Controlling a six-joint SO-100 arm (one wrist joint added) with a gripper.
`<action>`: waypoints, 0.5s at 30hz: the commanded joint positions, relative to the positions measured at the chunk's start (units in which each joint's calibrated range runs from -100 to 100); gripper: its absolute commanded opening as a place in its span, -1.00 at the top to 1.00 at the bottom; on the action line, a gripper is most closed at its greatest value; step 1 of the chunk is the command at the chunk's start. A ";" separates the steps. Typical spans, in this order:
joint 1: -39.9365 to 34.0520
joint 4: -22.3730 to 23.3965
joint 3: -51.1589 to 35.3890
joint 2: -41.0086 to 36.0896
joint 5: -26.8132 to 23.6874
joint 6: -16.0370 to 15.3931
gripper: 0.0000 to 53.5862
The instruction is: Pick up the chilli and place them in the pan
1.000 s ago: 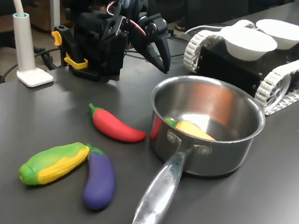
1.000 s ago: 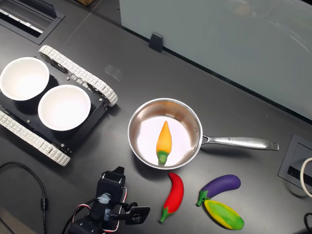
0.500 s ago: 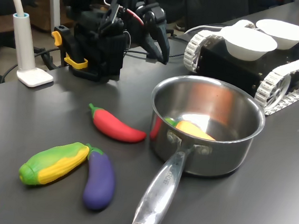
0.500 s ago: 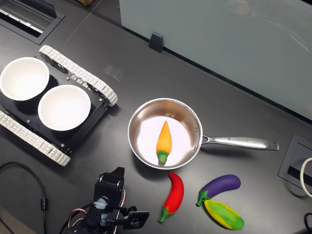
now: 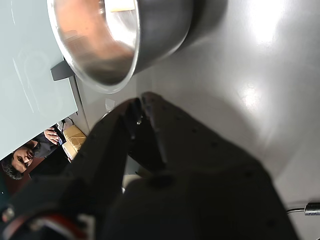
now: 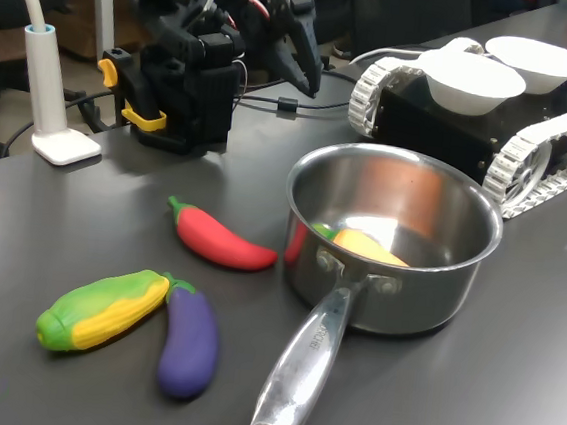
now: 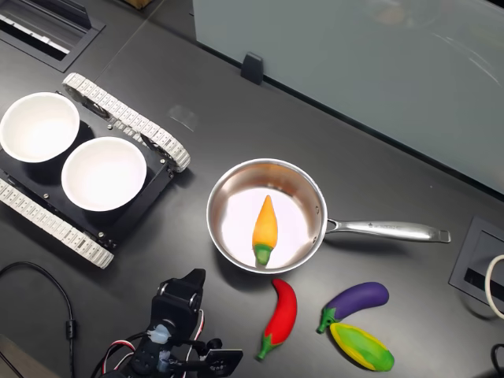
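Note:
The red chilli [image 6: 219,238] [image 7: 282,315] lies flat on the dark table, just beside the pan's outer wall on the side nearest the arm. The steel pan [image 6: 406,295] [image 7: 236,209] [image 5: 100,45] stands upright, its handle pointing to the second exterior view's right. An orange-yellow pepper [image 6: 366,244] [image 7: 265,228] lies inside it. My gripper [image 6: 311,87] [image 7: 191,279] [image 5: 138,105] hangs in the air above the table near the arm's base. It is well apart from the chilli, shut and holding nothing.
A purple eggplant [image 6: 189,339] [image 7: 358,299] and a yellow-green corn cob [image 6: 103,308] [image 7: 362,346] lie near the pan handle. A tracked vehicle carrying white bowls [image 6: 472,80] [image 7: 102,173] stands beyond the pan. A white lamp foot [image 6: 64,141] stands beside the arm's base.
The gripper has risen and drawn back toward the arm's base, away from the table surface. The chilli, pan and other vegetables have not moved.

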 commanded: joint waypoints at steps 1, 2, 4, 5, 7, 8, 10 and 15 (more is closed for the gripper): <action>1.07 1.44 -10.52 6.70 0.29 0.56 1.00; 1.19 1.70 -12.25 7.88 0.39 0.56 1.00; 2.91 1.78 -15.16 9.99 0.63 0.56 1.00; 3.71 1.87 -16.52 11.34 0.78 0.56 1.00; 5.20 1.87 -19.16 14.37 0.93 0.56 1.00; 5.89 1.87 -20.25 15.55 1.07 0.56 1.00; 6.58 1.87 -22.06 17.33 1.27 0.56 1.00; 8.41 1.87 -26.24 21.29 1.51 0.56 1.00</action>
